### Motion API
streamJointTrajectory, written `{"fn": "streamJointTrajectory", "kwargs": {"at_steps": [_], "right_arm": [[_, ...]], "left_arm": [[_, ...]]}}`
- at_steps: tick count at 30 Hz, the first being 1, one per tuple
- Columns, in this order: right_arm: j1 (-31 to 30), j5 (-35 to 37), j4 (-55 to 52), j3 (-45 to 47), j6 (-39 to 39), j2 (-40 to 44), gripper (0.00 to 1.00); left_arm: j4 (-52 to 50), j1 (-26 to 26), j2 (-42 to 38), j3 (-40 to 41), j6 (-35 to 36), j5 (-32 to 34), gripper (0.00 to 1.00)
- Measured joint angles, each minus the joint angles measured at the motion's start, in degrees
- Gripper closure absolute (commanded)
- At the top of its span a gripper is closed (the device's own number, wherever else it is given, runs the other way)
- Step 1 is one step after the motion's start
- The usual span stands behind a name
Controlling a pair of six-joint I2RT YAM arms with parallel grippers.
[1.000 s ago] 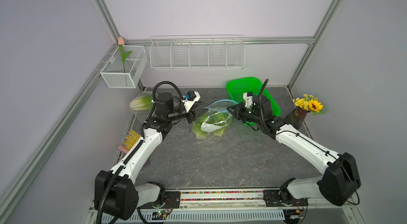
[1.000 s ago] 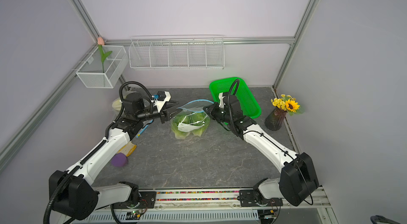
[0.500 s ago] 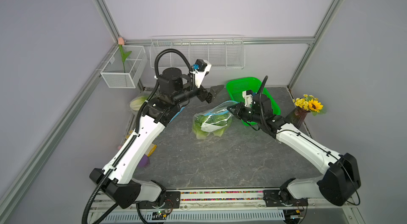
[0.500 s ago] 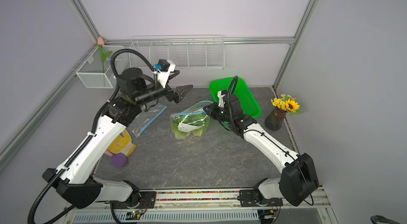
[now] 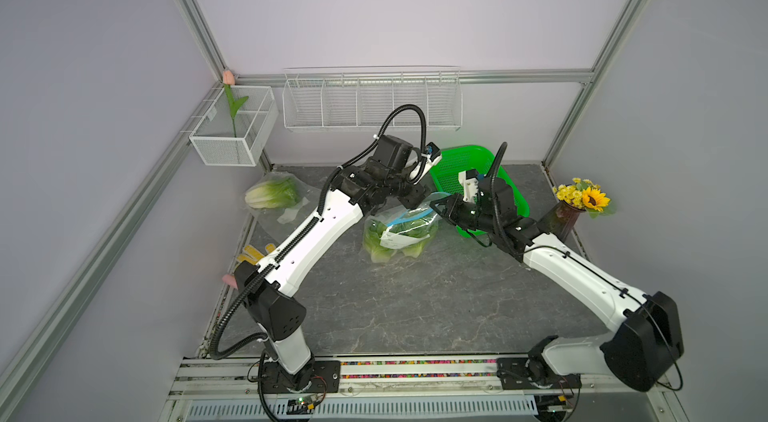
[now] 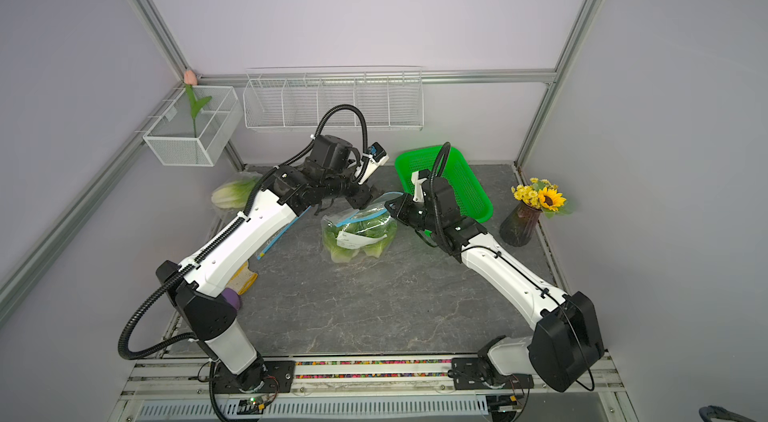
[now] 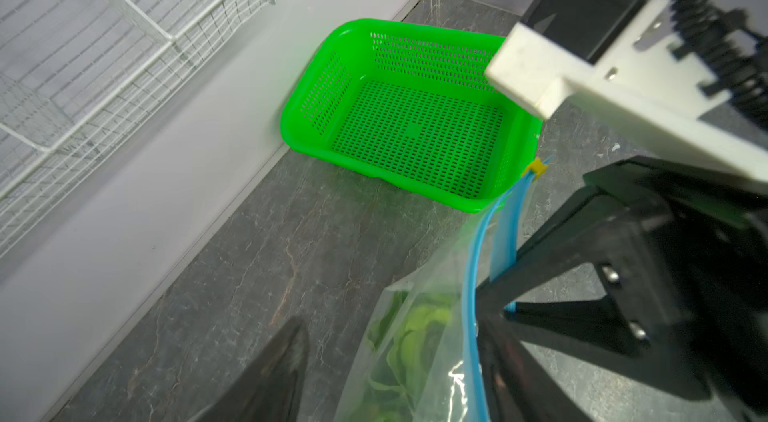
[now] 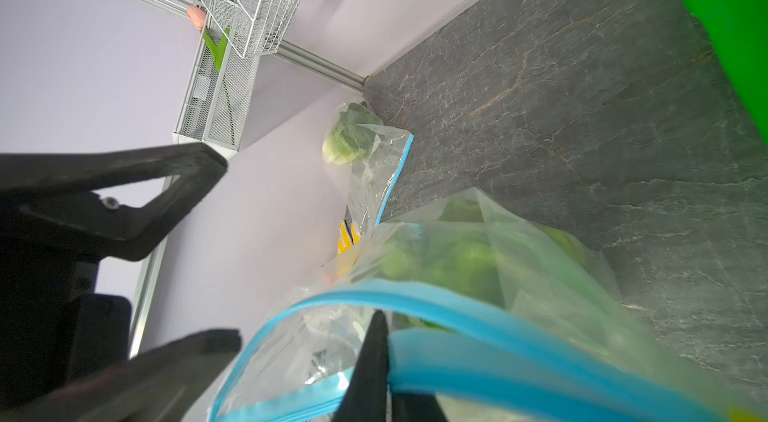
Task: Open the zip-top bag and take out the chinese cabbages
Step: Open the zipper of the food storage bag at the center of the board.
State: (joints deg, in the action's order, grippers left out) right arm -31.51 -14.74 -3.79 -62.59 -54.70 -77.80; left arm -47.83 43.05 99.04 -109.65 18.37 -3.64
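The zip-top bag (image 5: 405, 229) lies mid-table, clear with a blue zip rim (image 8: 478, 308), its mouth gaping. Chinese cabbages (image 5: 386, 243) show green inside it, also in the left wrist view as cabbages (image 7: 415, 337). My right gripper (image 5: 434, 206) is shut on the blue rim; the right wrist view shows this gripper (image 8: 380, 357) pinching it. My left gripper (image 7: 390, 366) stands open at the bag's mouth, the clear film between its fingers (image 7: 282, 366). Another chinese cabbage (image 5: 272, 193) lies at the far left in a second clear bag (image 8: 382, 166).
A green basket (image 5: 446, 162) stands behind the right gripper. A vase of sunflowers (image 5: 582, 202) sits at the far right. A wire rack (image 5: 370, 102) and a wire box with a tulip (image 5: 232, 129) hang on the walls. A yellow item (image 5: 251, 251) lies at the left edge.
My left arm lifted from beside the bag's left side, swung up and over, and came down at the bag's mouth next to the right gripper. The right gripper kept its hold.
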Motion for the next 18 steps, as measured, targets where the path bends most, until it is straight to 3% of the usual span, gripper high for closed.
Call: {"fn": "streamJointTrajectory", "kwargs": {"at_steps": [10, 18], "right_arm": [[0.02, 0.59, -1.46, 0.00, 0.35, 0.13, 0.93], [0.02, 0.90, -1.46, 0.02, 0.37, 0.37, 0.93]], "left_arm": [[-1.44, 0.00, 0.85, -0.09, -0.28, -3.56, 0.27], [-1.77, 0.00, 1.14, -0.07, -0.68, -2.78, 0.48]]}}
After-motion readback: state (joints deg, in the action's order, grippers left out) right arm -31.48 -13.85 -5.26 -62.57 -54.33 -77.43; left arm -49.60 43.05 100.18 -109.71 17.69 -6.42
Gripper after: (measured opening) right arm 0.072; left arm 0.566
